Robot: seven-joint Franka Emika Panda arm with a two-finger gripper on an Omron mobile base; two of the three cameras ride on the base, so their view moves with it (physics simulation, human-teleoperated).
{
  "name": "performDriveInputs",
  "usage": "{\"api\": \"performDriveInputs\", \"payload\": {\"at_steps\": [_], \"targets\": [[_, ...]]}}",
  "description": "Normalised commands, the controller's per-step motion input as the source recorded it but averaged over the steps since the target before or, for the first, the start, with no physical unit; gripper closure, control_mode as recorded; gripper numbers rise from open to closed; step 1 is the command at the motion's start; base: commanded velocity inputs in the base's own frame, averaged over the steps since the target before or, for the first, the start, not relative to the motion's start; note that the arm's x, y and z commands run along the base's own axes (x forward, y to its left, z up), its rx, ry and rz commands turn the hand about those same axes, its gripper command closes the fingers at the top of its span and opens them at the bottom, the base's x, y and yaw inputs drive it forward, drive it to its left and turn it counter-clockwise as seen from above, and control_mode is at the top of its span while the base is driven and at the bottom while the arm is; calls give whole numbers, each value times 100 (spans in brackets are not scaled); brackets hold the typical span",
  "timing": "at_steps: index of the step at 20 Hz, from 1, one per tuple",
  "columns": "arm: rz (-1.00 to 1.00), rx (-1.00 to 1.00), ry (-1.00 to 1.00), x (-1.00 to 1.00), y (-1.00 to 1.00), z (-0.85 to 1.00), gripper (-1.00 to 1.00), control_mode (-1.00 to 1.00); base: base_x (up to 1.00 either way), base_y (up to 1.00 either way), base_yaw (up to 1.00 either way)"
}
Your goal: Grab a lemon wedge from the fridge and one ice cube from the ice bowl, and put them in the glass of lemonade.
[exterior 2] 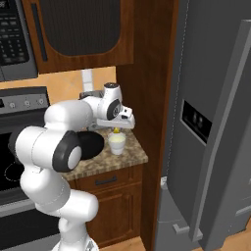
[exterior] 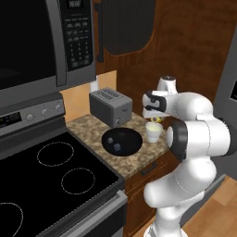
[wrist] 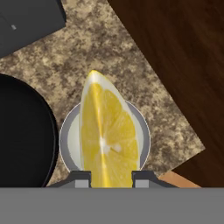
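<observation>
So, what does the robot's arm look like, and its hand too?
The arm is glossy white, built of rounded, thick segments with dark grey to black bands and round caps at the joints. The hand is a white block with a dark panel; its two small finger tips are dark grey with lighter pads. No cables or markings are visible.

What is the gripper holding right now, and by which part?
The gripper holds the lemon wedge by its flat cut sides at one end, above the glass of lemonade.

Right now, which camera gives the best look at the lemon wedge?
The hand view: the lemon wedge looms large between the gripper's fingertips, above the glass of lemonade. Both base views show just a yellow speck under the hand.
</observation>
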Motion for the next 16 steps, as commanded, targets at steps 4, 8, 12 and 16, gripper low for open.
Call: {"api": "performDriveInputs", "payload": {"at_steps": [4,8,12,16], "targets": [[0,0,6,22,0,-14,100,-100,0,0,0],[0,0,1,0,0,-6,100,-100,0,0,0],[0,0,0,0,0,0,-100,-100,0,0,0],[0,0,0,0,0,0,-100,-100,0,0,0]]}}
